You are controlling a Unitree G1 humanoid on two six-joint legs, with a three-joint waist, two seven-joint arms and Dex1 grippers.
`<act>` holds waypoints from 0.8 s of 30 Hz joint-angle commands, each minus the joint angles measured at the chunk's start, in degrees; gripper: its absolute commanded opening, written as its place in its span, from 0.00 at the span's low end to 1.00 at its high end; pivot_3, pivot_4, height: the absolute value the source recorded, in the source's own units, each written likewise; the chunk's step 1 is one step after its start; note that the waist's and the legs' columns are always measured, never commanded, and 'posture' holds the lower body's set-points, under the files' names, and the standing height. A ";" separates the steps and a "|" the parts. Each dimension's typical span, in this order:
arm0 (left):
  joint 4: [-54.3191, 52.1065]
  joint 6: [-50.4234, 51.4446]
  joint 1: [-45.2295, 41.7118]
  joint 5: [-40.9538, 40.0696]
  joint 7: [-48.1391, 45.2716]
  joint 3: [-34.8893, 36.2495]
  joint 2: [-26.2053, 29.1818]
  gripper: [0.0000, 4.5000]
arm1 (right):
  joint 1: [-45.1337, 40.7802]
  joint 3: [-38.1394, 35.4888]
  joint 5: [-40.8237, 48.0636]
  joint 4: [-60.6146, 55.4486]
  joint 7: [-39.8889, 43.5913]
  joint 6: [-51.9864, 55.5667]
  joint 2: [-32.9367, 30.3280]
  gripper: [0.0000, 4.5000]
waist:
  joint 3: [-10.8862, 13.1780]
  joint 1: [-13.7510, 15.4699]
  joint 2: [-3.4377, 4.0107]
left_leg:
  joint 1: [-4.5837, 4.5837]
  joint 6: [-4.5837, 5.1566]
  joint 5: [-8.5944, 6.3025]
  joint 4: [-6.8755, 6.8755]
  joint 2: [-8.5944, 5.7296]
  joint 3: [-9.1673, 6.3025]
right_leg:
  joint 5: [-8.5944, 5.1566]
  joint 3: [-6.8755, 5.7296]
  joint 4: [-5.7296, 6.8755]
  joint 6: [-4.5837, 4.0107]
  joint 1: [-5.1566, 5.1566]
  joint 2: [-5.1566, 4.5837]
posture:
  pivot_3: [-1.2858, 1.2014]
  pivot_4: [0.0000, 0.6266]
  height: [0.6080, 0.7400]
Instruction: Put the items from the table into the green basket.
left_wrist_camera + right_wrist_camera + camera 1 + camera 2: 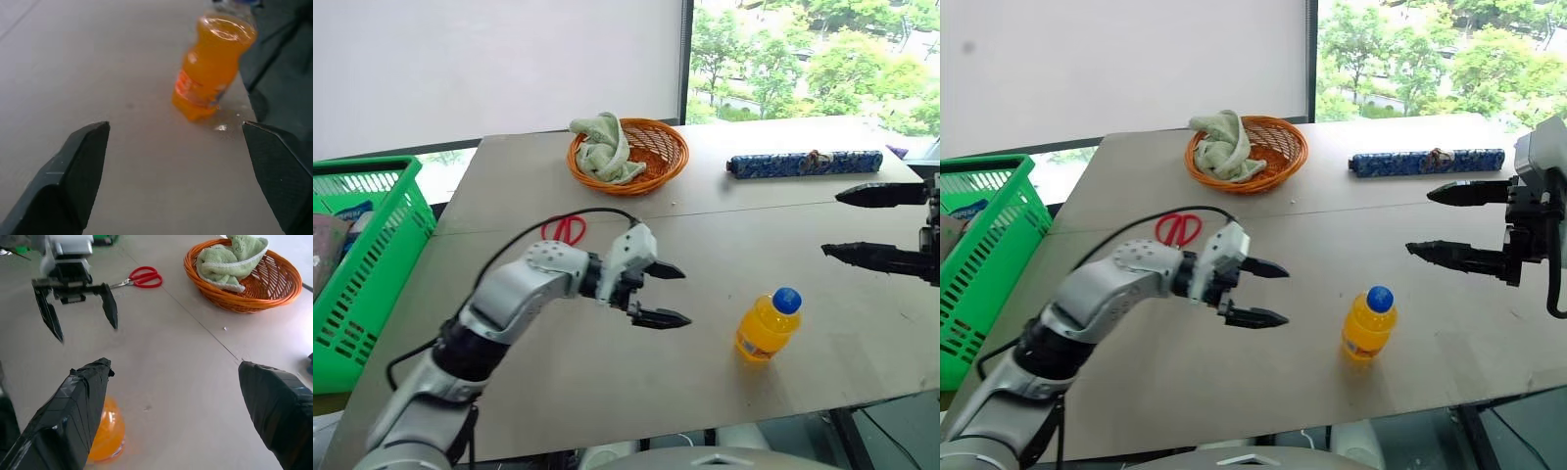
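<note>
Orange bottle (767, 327) is standing upright on the worktop (607, 382), lower right of centre, nothing gripping it. Left gripper (664, 294) is hovering just beside it, fingers wide, prob. lining up a grab. Right gripper (862, 227) is hanging at right edge, fingers wide too, w/ its arm cut off by the frame. Scissors (565, 229) are lying behind the left arm, partly hidden. Green basket (374, 255) is sitting at far left, cropped; contents hard to make out.

You have a bright green basket (372, 255) beside the table, and red-handled scissors (1178, 229) and an orange bottle (766, 328) with a blue cap (787, 300) on the grey-beige table (607, 382). Farther back, the orange wicker basket (656, 147) holds a pale green cloth (605, 147), beside a blue-patterned long packet (803, 163).
</note>
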 commanded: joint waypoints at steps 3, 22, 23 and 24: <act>7.00 -5.44 -5.23 5.49 -6.43 -4.72 -5.90 0.99 | 7.84 -13.05 4.16 -6.53 1.53 7.52 -2.13 1.00 | 0.11 -1.53 0.05 | -0.01 0.02 -0.02 0.09 0.03 -0.13 | -0.01 0.01 0.00 0.04 0.03 0.01 | 0.42 0.08 1.00; 20.58 -12.51 -10.20 14.93 -11.26 -7.30 -19.30 0.99 | 28.64 -28.31 -0.73 -12.15 11.21 5.17 -1.36 1.00 | 0.24 -5.91 0.25 | -0.10 -0.04 -0.37 0.16 0.16 -0.05 | 0.12 0.15 -0.39 0.37 0.05 0.08 | 0.39 0.09 1.00; 21.45 -13.16 -10.33 15.62 -11.33 -7.72 -20.13 0.99 | 28.25 -27.88 -0.38 -12.04 11.11 4.96 -1.52 1.00 | 0.27 -5.92 0.25 | -0.11 -0.04 -0.36 0.15 0.16 -0.06 | 0.12 0.14 -0.42 0.37 0.05 0.08 | 0.39 0.09 1.00; 22.00 -13.40 -10.34 16.07 -11.46 -8.00 -20.86 0.99 | 27.98 -27.59 -0.12 -11.98 11.06 4.83 -1.65 1.00 | 0.31 -5.93 0.29 | -0.11 -0.02 -0.37 0.12 0.16 -0.06 | 0.12 0.14 -0.46 0.37 0.05 0.09 | 0.39 0.10 1.00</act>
